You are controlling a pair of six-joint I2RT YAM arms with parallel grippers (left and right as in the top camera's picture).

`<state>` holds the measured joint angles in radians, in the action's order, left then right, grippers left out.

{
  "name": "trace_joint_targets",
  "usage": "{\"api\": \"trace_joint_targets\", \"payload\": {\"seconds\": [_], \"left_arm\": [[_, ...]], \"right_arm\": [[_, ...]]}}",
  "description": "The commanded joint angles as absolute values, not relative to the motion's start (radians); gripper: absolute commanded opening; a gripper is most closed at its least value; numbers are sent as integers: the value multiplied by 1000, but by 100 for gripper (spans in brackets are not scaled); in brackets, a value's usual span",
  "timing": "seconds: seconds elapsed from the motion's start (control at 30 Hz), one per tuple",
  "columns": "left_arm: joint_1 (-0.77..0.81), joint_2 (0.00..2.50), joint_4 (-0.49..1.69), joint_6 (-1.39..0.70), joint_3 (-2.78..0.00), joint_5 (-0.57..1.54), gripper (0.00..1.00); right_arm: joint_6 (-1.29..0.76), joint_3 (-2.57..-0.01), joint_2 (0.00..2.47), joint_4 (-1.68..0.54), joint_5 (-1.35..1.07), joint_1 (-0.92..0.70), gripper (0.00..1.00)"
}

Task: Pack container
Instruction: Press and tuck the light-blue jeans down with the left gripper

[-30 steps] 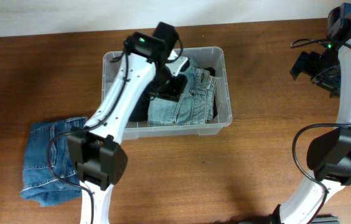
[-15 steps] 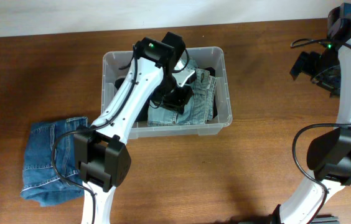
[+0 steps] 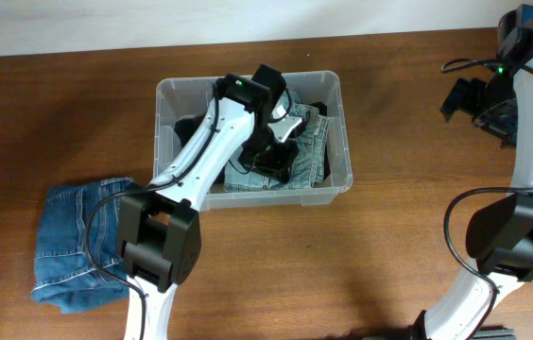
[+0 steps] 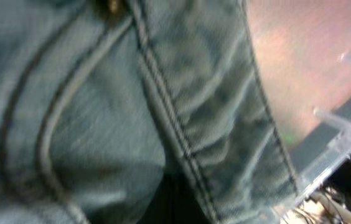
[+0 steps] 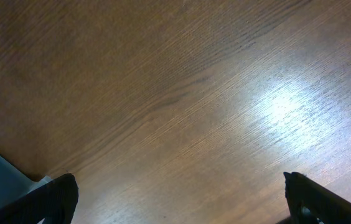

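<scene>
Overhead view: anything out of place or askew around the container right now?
One thing: a darker blue pair of jeans lies rumpled on the table left of the container, not packed. The lighter jeans inside sit within the walls; nothing looks spilled or damaged.

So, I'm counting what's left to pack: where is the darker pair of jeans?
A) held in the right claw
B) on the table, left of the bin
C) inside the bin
B: the darker jeans lie flat on the table, outside the bin and to its left.
</scene>
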<state>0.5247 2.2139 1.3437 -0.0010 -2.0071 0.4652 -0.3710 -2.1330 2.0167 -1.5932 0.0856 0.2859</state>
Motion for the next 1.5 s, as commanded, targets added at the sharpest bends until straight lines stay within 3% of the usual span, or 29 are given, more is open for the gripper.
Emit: {"api": "trace_joint_targets", "payload": {"seconds": [0.0, 0.47, 0.67, 0.87, 1.2, 1.47], "left_arm": [[529, 2197, 1292, -8, -1966, 505, 2], [525, 2197, 979, -36, -1904, 489, 1], [500, 2197, 986, -29, -2028, 480, 2], [478, 2197, 1009, -29, -2152, 343, 1], [472, 2219, 988, -29, -2121, 32, 2], [472, 2336, 955, -30, -2115, 22, 2]], "right_arm": [[-383, -2131, 2019, -1595, 87, 289, 99], [-382, -2131, 2019, -1595, 87, 289, 98], [-383, -2131, 2019, -1595, 87, 289, 99], [-382, -2131, 2019, -1595, 87, 289, 98], [-382, -2131, 2019, -1595, 87, 289, 98], [-382, -2131, 2019, -1595, 87, 289, 99]]}}
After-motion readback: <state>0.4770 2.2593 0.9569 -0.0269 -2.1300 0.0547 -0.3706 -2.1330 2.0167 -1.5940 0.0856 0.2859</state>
